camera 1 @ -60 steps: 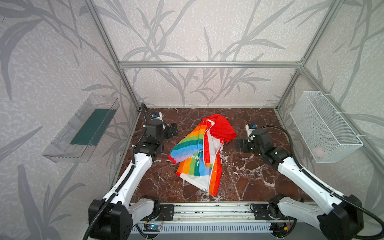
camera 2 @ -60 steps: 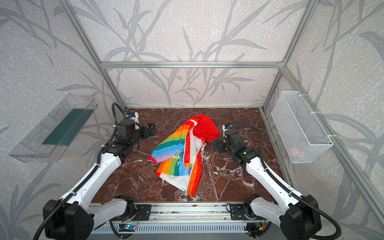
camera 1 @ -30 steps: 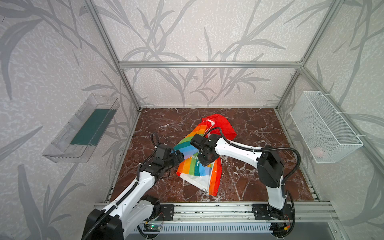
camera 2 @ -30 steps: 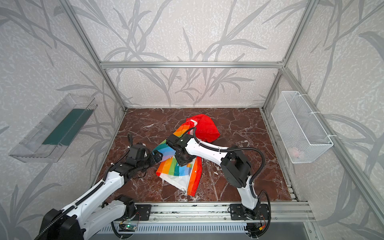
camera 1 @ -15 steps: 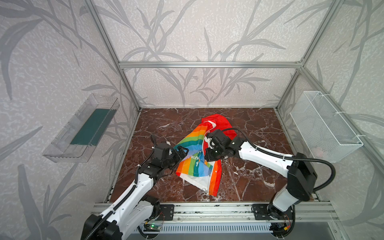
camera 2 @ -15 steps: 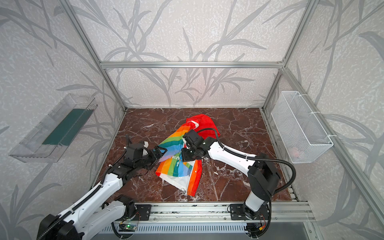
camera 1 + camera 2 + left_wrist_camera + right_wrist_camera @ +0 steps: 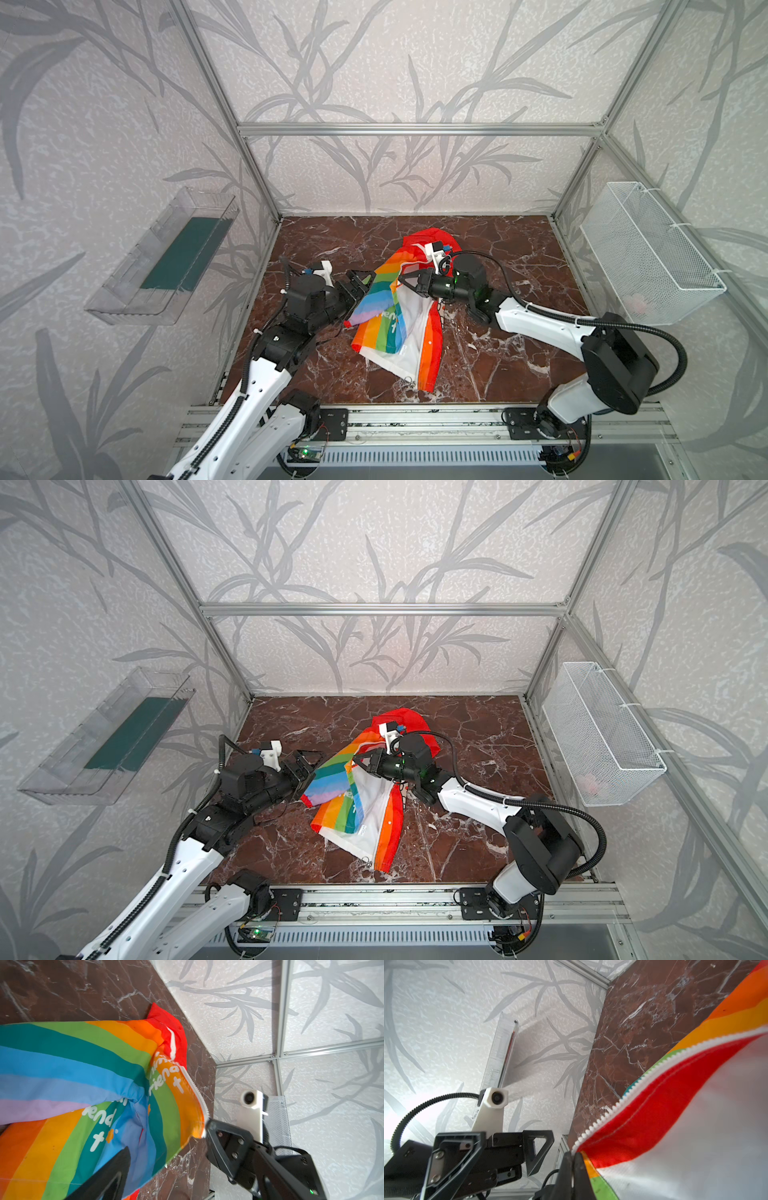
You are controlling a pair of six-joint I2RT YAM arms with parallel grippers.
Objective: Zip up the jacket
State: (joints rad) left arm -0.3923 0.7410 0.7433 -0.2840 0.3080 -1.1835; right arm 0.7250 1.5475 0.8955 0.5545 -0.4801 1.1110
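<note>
Right then, the right gripper (image 7: pixel 400 281) pinched the white zipper edge (image 7: pixel 633 1093) of the jacket (image 7: pixel 395 332), crumpled mid marble table (image 7: pixel 519 257), while the left gripper (image 7: pixel 363 286) hung spread beside its rainbow sleeve (image 7: pixel 372 305); probably it needed to grab the other front edge low so both zipper ends met.

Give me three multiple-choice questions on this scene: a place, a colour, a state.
1. The wire basket hangs: A on the left; B on the right; C on the table.
2. The hood of the jacket is: A black; B white; C red.
3. The jaws of the right gripper are: A shut on the jacket's zipper edge; B wide open; C out of view.
Key: B, mounted at right in both top views; C, red cloth at the far end; A, they pinch the white teeth.
</note>
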